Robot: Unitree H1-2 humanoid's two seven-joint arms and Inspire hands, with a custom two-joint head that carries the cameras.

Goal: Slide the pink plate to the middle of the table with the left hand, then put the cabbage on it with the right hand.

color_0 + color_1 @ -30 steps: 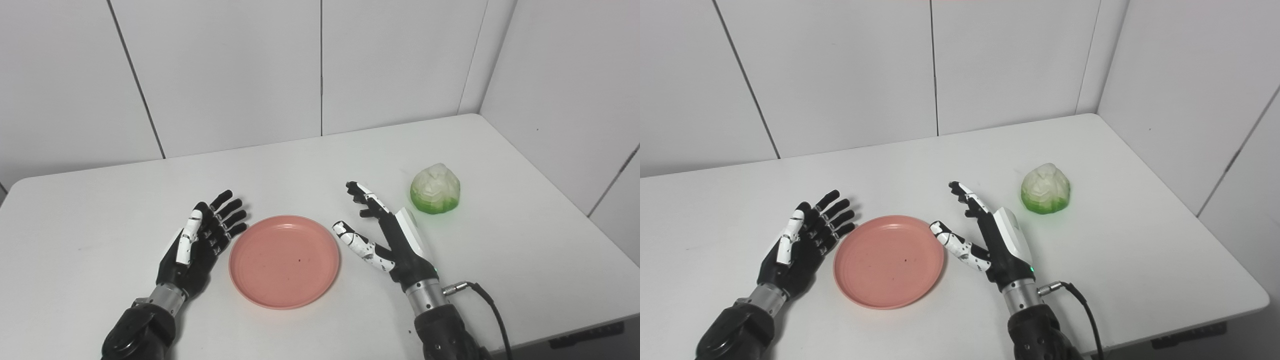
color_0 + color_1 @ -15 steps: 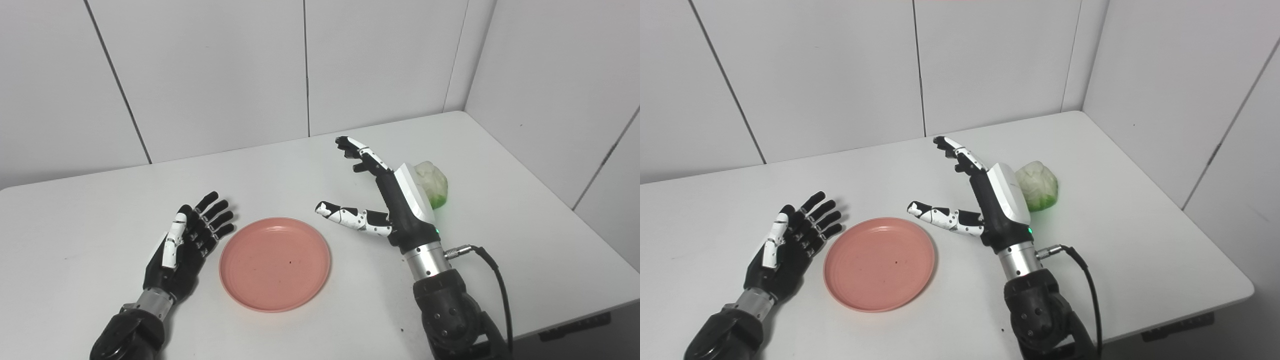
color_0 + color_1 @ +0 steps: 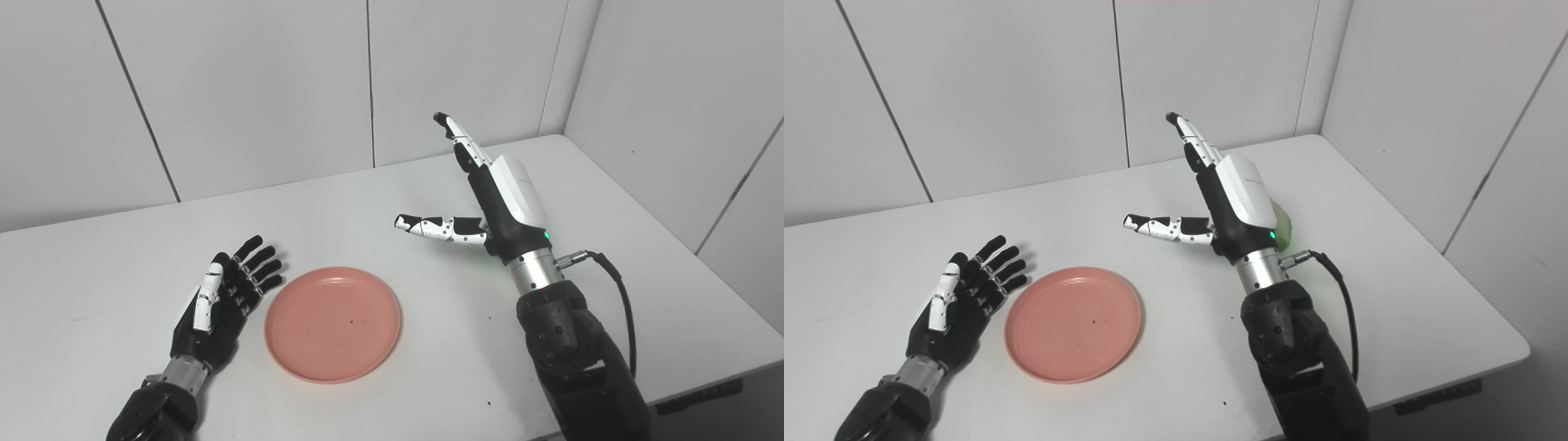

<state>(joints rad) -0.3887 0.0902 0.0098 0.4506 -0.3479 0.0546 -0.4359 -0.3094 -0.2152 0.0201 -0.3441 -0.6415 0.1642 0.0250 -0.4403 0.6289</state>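
White wall panels with dark seams closed in the white table (image 3: 343,202) on its far and right sides. On that table the pink plate (image 3: 332,323) lay flat near the front edge, a little left of the middle, with a few dark specks in its well.

Just beside the plate's left rim, not clearly touching it, the left hand (image 3: 222,301) rested low over the table with its palm turned toward the plate, fingers straight and spread, holding nothing.

The right hand (image 3: 1228,202) was raised above the table toward the right side, edge-on to the cameras, its fingers (image 3: 1193,139) pointing up and away and its thumb (image 3: 1167,225) stretched sideways toward the left; it was wide open and empty. A small green light showed at its wrist, and a black cable (image 3: 618,300) looped from the wrist down along the forearm.

Only the right eye view showed the cabbage (image 3: 1284,225), as a thin green sliver at the right edge of the raised hand's white back cover, toward the table's right side. From the left eye view the hand and wrist covered it completely, leaving only a faint green tint at the wrist. Whether the hand touched the cabbage could not be told.
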